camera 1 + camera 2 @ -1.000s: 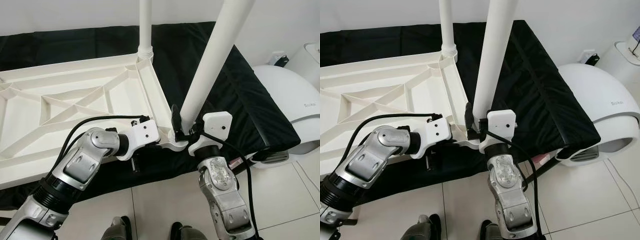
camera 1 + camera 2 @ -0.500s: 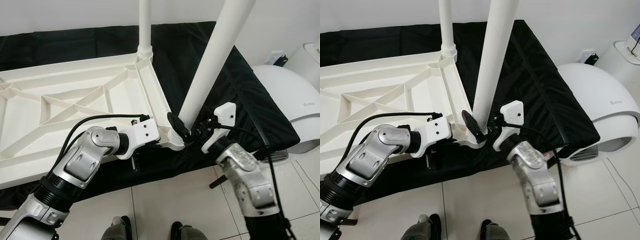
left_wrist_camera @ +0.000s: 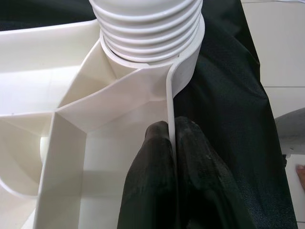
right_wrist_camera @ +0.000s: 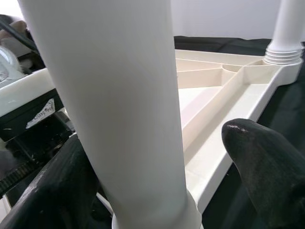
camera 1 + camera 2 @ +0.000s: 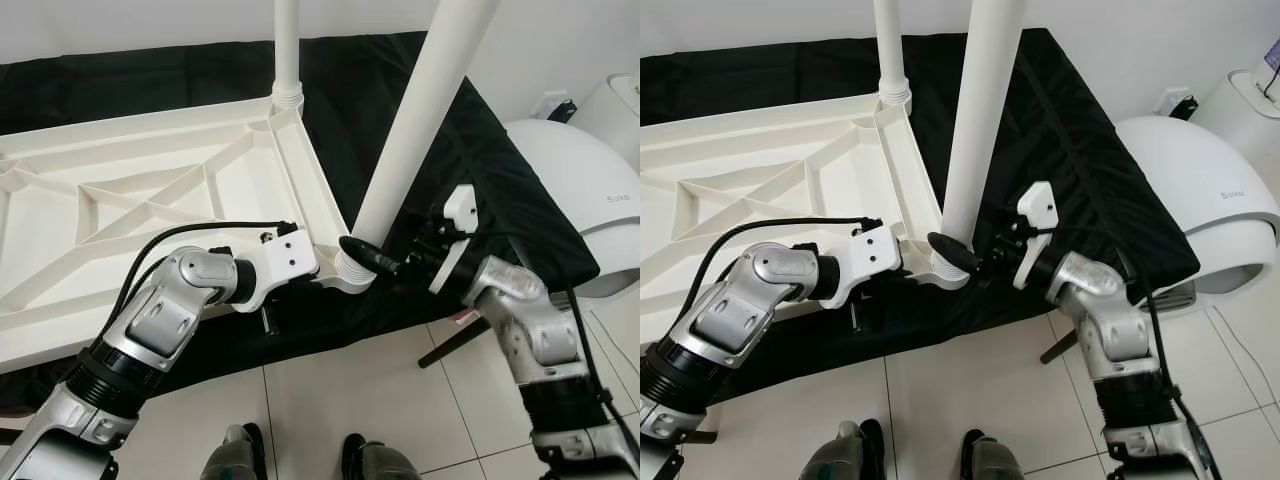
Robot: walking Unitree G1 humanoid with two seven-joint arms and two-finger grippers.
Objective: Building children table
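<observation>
The white table top (image 5: 150,200) lies upside down on a black cloth (image 5: 480,170) in the left half of the frame, its ribbed underside facing up. Its near right corner is at the centre of the frame, and both pincers meet there. The left pincer (image 3: 172,143) is closed on the thin rim wall of the table top, one black finger on each side of the wall, just beside the threaded socket of the corner. The right pincer (image 5: 372,258) stands around the foot of the near leg (image 5: 415,120); its two fingers (image 4: 267,167) are spread on either side of the leg, and I cannot tell whether they press it. I count two white legs: the near leg rises tilted from the corner socket to the upper right of the frame, and the far leg (image 5: 286,45) stands upright at the far corner, at the top centre. The left arm comes from the lower left, bent at the elbow, forearm pointing to the right. The right arm comes from the lower right and reaches to the left, its wrist turned sideways. A white rounded appliance (image 5: 590,200) stands on the tiled floor (image 5: 330,390) at the right edge.
</observation>
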